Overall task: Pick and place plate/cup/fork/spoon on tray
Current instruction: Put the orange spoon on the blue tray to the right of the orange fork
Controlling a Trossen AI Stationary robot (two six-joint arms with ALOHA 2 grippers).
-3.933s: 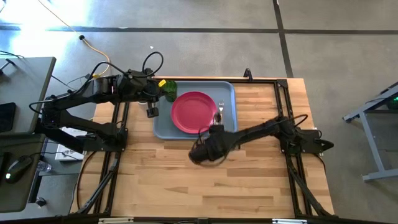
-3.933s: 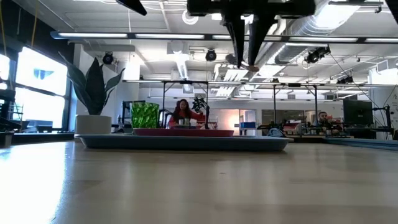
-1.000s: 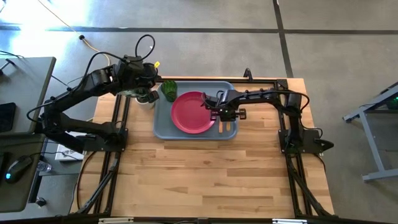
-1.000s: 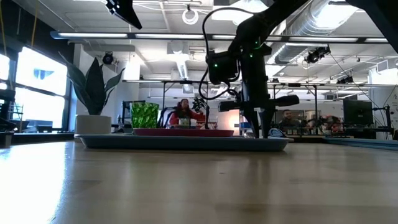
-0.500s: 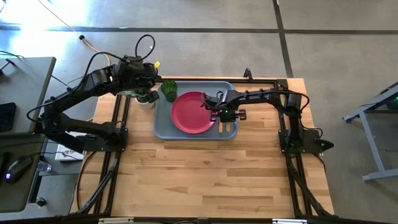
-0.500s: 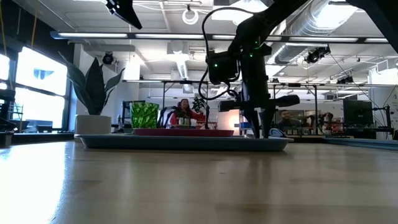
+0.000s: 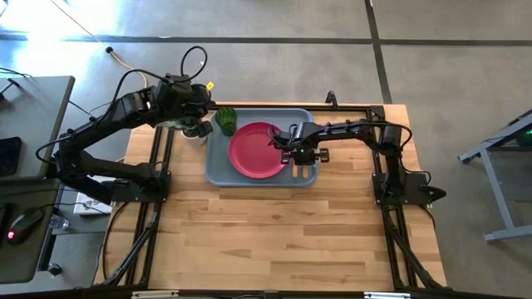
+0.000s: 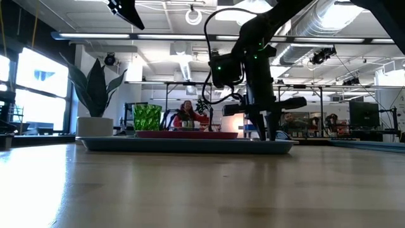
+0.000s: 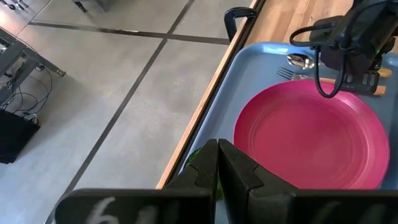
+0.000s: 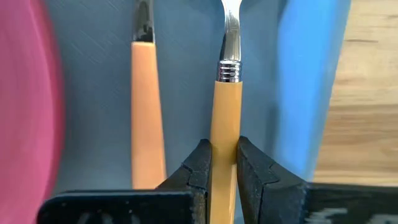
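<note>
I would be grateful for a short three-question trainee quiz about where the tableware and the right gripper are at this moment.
1. True or false: the cup stands on the bare table, off the tray.
2. What is the right gripper shut on? A) the plate B) the spoon by its orange handle C) the cup
3. Which utensil lies on the tray between the plate and the held spoon?
Key: 1 false, it stands in a tray corner; 2 B; 3 the fork.
</note>
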